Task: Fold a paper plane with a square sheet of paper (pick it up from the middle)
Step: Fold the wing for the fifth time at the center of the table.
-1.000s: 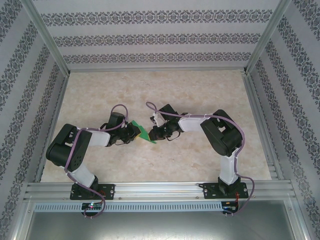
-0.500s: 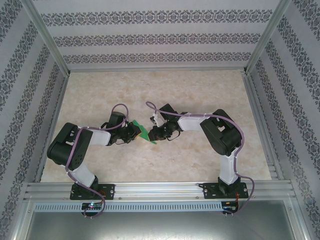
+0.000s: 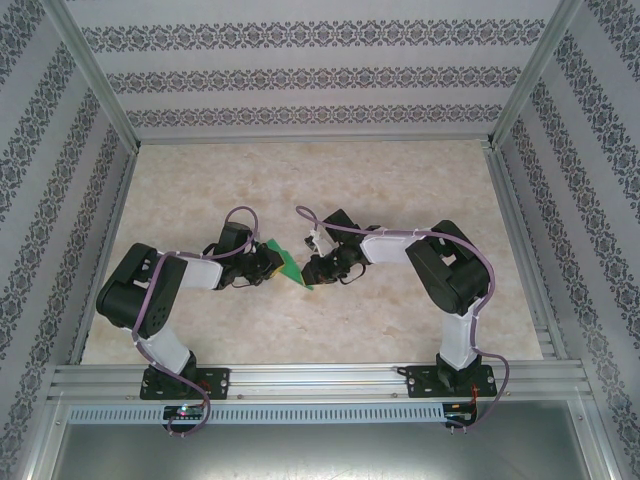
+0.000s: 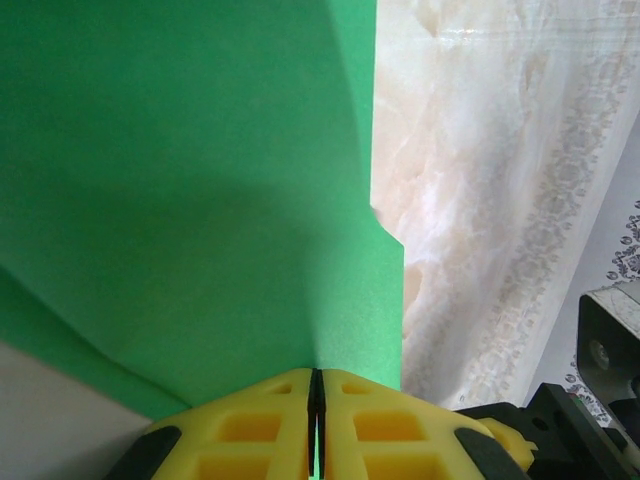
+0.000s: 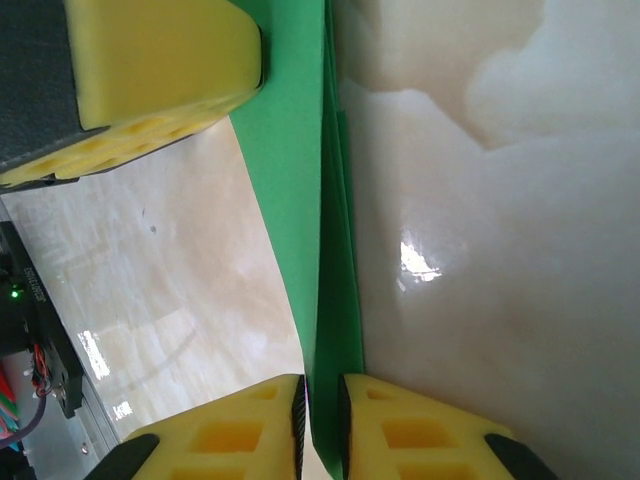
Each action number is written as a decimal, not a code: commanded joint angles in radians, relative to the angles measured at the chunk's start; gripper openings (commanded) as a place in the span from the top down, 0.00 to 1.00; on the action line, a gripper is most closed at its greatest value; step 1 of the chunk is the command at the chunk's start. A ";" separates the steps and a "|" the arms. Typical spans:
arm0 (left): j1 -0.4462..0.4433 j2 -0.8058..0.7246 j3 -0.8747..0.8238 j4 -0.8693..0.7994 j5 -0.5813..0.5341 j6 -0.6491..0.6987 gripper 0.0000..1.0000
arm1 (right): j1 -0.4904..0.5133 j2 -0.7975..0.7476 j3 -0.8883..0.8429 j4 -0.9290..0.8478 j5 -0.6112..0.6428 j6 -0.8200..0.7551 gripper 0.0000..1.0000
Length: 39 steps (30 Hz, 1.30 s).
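The square sheet of paper (image 3: 287,264), bright green and folded, hangs just above the table between my two grippers. My left gripper (image 3: 268,262) holds its left side. In the left wrist view the yellow jaws (image 4: 316,378) are pressed together on the sheet's edge, and the paper (image 4: 200,180) spreads upward from them. My right gripper (image 3: 311,272) is slightly open around the right, nearer corner. Seen from the right wrist, the folded layers (image 5: 300,180) run edge-on into the narrow slot between its jaws (image 5: 320,388). One finger of the left gripper (image 5: 150,70) shows at the top left.
The marble-patterned table (image 3: 400,190) is ringed by aluminium rails (image 3: 310,375) and patterned walls (image 3: 300,75). Both arms are bent inward, meeting at the table's middle. The right arm's purple cable (image 3: 300,212) loops above the paper.
The right gripper and forearm have shifted slightly to the right and nearer, along the paper. The left arm and the sheet have hardly moved.
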 commanded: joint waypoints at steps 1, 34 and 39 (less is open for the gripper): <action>-0.003 0.060 -0.019 -0.111 -0.046 -0.003 0.87 | -0.003 -0.011 -0.012 -0.045 0.012 -0.035 0.84; 0.001 0.072 -0.009 -0.140 -0.040 0.001 0.87 | 0.072 0.005 0.151 -0.157 0.079 0.010 0.91; 0.004 0.070 -0.010 -0.153 -0.047 0.001 0.87 | 0.059 0.044 0.140 -0.156 0.085 0.017 0.93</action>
